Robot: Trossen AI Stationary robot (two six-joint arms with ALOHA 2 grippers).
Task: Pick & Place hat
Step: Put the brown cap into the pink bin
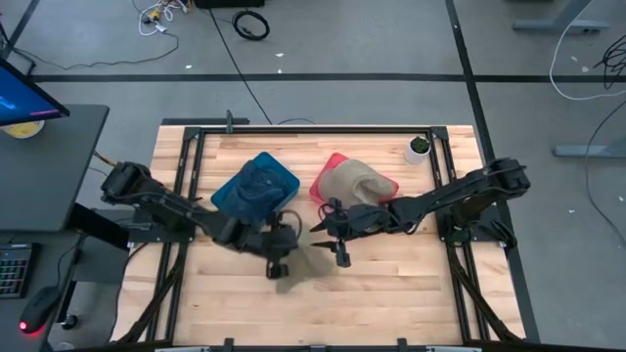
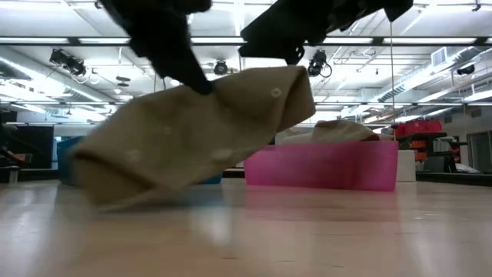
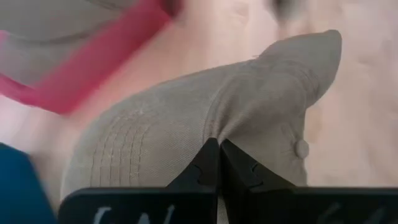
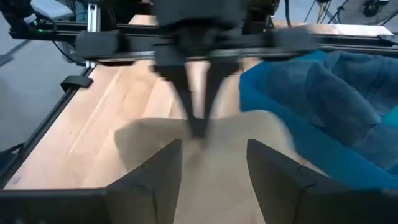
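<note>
A tan cap point(image 2: 200, 131) hangs from my left gripper point(image 3: 219, 149) over the middle of the table, near the front of the two bins. It shows faintly in the high view as the tan cap point(image 1: 296, 266). Its brim point(image 3: 112, 162) and top button point(image 3: 301, 148) face the left wrist camera. My left gripper point(image 1: 279, 264) is shut on it. My right gripper point(image 4: 211, 163) is open, close beside the cap on the table's right, and touches nothing; in the high view my right gripper point(image 1: 339, 244) sits in front of the pink bin. My left gripper pinches a gathered fold of the cap's crown point(image 3: 214, 134) between its two shut fingertips, coming from above and pointing down. The cap hangs tilted below the fingers, its brim end low point(image 2: 100, 188). Whether that end touches the table, I cannot tell.
A blue bin point(image 1: 256, 186) holds blue caps; a pink bin point(image 1: 328, 176) holds another tan cap point(image 1: 357, 181). Both bins stand toward the table's far side. A small white pot point(image 1: 419, 147) stands at the far right corner. Bare wood point(image 1: 391, 293) lies toward the near edge.
</note>
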